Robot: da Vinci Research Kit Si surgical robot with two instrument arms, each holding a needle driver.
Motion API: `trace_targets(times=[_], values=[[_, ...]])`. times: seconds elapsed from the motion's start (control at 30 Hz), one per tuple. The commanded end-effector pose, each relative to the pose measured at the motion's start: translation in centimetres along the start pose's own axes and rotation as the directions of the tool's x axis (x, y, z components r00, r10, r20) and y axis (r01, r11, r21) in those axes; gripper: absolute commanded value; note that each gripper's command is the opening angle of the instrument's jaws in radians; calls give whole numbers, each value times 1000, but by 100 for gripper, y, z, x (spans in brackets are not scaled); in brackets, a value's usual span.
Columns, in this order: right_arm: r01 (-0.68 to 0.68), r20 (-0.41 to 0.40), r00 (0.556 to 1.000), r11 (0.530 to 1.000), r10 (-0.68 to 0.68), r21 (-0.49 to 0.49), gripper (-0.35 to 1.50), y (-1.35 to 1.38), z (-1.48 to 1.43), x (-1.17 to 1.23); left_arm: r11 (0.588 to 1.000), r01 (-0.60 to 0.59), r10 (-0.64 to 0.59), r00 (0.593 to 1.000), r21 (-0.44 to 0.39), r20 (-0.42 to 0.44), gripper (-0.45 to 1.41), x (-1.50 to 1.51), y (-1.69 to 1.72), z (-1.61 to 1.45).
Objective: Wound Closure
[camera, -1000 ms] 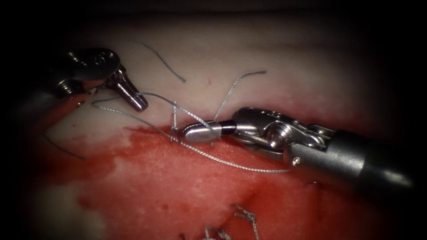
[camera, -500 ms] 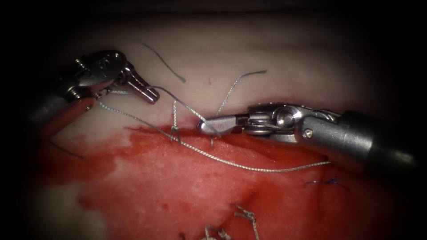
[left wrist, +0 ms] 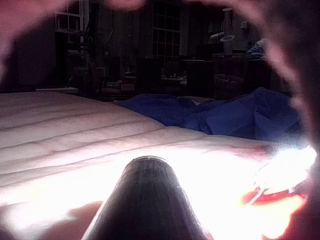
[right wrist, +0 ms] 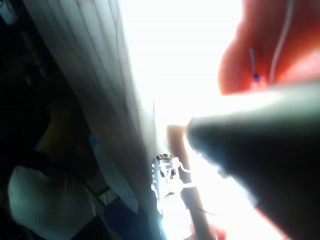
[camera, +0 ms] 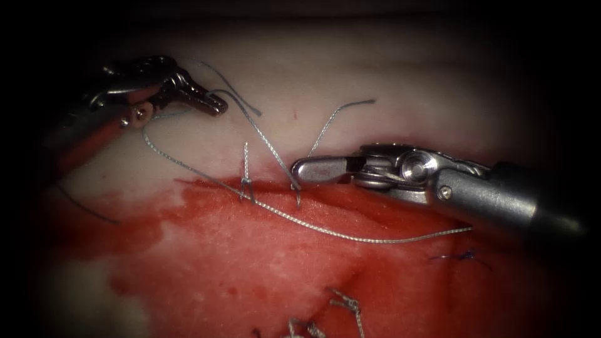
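Overhead, the endoscope view showed the left hand [camera: 210, 105] at the upper left of the tissue [camera: 388, 81], its jaws closed on the thread [camera: 263, 141]. From that grip the strand ran down and to the right across the pale tissue to the tip of the right hand [camera: 300, 172], which lay nearly level along the upper edge of the cut [camera: 350, 194], its shaft coming in from the right. The right hand's jaws were closed, and the thread met them at the tip; they appeared to pinch it there, though the contact was too fine to be sure. A short stub of thread hung down from that tip toward the cut.

A second run of thread left the left hand in a loop [camera: 150, 141], curved down, passed a small upright knot [camera: 245, 181] standing at the cut's upper edge, and then trailed on to the right across the red fluid [camera: 250, 250], ending under the right hand's shaft. The knot stood just left of the right hand's tip, apart from it.

Loose cut ends of thread [camera: 341, 116] lay on the pale tissue above the cut, one beside the left hand and one above the right. More knotted stitches [camera: 347, 307] sat at the lower edge of the view, and a small blue thread end [camera: 460, 255] lay on the red fluid below the right shaft.

I could not make out the needle, so neither hand could be said to hold it.
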Motion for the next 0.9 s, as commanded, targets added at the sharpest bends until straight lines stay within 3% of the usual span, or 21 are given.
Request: trace_targets(times=[0.03, 0.13, 0.17, 0.2, 0.33, 0.43, 0.63, 0.7, 0.9], values=[[72, 6, 997, 997, -72, -3, -35, -1, 12, -12, 1000, -12, 12, 1000, 6, 24, -45, 15, 5, 2], [161, 8, 987, 987, -161, 2, -35, 0, 10, -20, 997, 73, -75, 991, 24, 113, -45, 13, 15, 4], [180, 13, 984, 984, -180, 6, -35, 1, 7, -24, 980, 189, -196, 964, 56, 181, -45, 12, 20, 6], [196, 20, 980, 980, -197, 13, -35, 0, 6, -26, 971, 227, -237, 951, 69, 201, -45, 12, 21, 7], [254, -26, 967, 964, -253, 75, -35, -5, 3, -26, 941, 329, -339, 919, 81, 204, -45, 13, 23, 16], [316, -95, 947, 943, -307, 101, -35, -8, 4, -17, 908, 417, -418, 898, 40, 135, -45, 20, 22, 26], [400, -95, 911, 916, -400, -20, -35, 7, 7, -7, 881, 472, -472, 881, -38, 17, -45, 32, 18, 15], [415, -54, 906, 907, -419, -77, -35, 4, 13, -6, 895, 446, -445, 892, 9, 74, -45, 30, 17, 11], [412, -16, 907, 896, -420, -162, -35, 1, 16, -9, 898, 437, -440, 888, 52, 136, -45, 31, 30, 12]])
